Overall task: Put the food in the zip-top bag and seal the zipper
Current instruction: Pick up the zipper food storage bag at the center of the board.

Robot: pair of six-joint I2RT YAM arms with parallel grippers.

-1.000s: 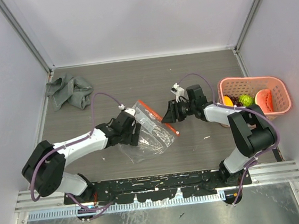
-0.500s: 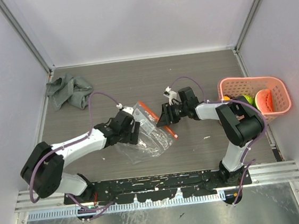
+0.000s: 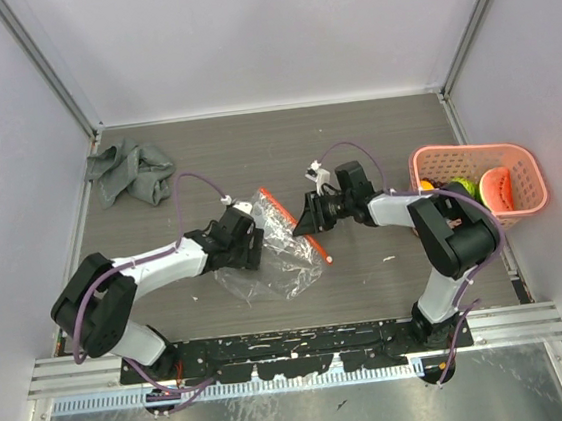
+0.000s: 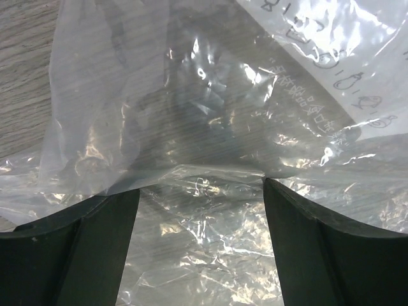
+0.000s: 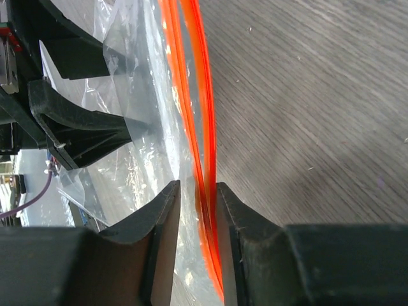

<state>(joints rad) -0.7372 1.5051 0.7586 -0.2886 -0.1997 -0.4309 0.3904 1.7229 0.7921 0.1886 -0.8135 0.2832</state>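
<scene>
The clear zip-top bag (image 3: 278,261) lies crumpled on the table between both arms. Its red-orange zipper (image 3: 295,222) runs diagonally. My left gripper (image 3: 255,245) is open at the bag's left side, and the film (image 4: 204,115) spreads between and over its wide-apart fingers (image 4: 95,242). My right gripper (image 3: 304,218) straddles the zipper strip (image 5: 194,95). Its jaws stand narrowly apart, with a gap on one side of the strip. The food sits in the pink basket: watermelon slice (image 3: 497,188), green fruit (image 3: 463,188), grapes (image 3: 444,188) and an orange-yellow piece (image 3: 427,190).
The pink lattice basket (image 3: 476,148) stands at the right edge of the table. A grey cloth (image 3: 128,172) lies at the back left. Grey walls enclose the table on three sides. The left gripper (image 5: 76,121) shows just beyond the bag in the right wrist view.
My right gripper has moved slightly left at the zipper strip. The bag has shifted and flattened a little under the left gripper.
</scene>
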